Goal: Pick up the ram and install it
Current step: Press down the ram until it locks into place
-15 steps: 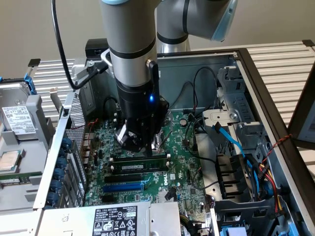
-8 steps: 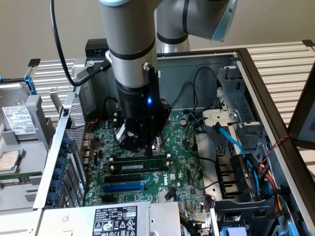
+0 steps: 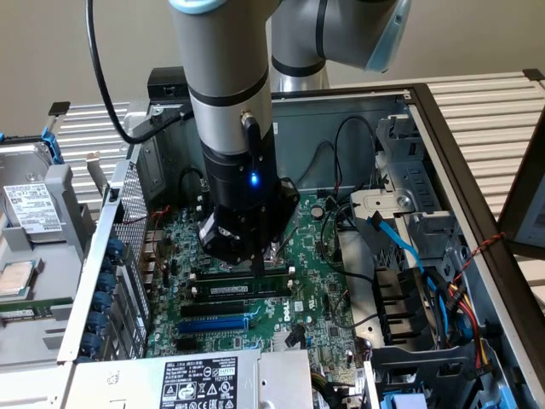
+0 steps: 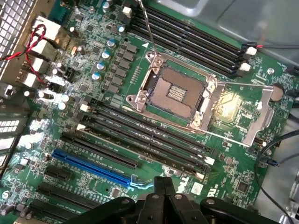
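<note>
While the arm stands low inside the open case (image 3: 451, 145), the gripper (image 3: 258, 258) hangs just above the board with its fingers pressed together and nothing showing between them. In the wrist view the gripper (image 4: 163, 189) sits near one end of the 4 black memory slots (image 4: 145, 135), of which the one farthest from the socket holds a stick, their white end latches showing. The blue slot (image 4: 91, 163) runs alongside them on the far side from the socket (image 4: 175, 93), which is uncovered with its frame swung back.

The ram (image 3: 25, 313) seems to be the labelled stick standing in a memory slot on the board, just below the gripper in the exterior view. So little of it shows that I can't be sure, and the task looks to be near its end, with a stick already in its slot.

By my judgement the ram is light and stiff but thin, so it would flex or crack if twisted. Its chips and contact edge are delicate. The safest hold is across the 2 flat faces near the middle of the top long edge, clear of the contacts, so it hangs level and doesn't pivot
</note>
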Tool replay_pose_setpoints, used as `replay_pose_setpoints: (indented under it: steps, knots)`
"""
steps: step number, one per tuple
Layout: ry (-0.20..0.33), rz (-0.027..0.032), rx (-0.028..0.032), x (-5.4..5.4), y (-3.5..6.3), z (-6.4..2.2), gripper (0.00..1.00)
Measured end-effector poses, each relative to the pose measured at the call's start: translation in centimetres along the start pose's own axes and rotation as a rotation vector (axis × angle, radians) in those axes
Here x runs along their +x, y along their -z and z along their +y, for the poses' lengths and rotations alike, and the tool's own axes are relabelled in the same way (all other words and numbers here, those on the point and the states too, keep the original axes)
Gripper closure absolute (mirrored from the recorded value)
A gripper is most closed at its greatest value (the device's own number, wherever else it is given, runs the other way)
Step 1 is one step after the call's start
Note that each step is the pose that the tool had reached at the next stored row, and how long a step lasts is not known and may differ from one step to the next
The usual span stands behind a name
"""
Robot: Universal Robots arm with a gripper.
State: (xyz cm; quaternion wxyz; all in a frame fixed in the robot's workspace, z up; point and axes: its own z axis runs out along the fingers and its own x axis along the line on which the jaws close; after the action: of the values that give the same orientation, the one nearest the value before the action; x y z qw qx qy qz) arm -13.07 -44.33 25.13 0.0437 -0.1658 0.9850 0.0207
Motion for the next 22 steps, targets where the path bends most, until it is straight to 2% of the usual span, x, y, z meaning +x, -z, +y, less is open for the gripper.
replay_pose_setpoints:
  steps: [10, 12, 19, 22]
  knots:
    - [-0.170, -0.0043, 0.0160, 0.03, -0.28, -0.01, 0.89]
    - [-0.193, -0.0028, 0.0162, 0.03, -0.27, -0.01, 0.89]
    - [-0.241, 0.0138, -0.0102, 0.01, 0.00, -0.03, 0.89]
    - [-0.262, 0.0273, -0.0190, 0.01, 0.02, -0.04, 0.89]
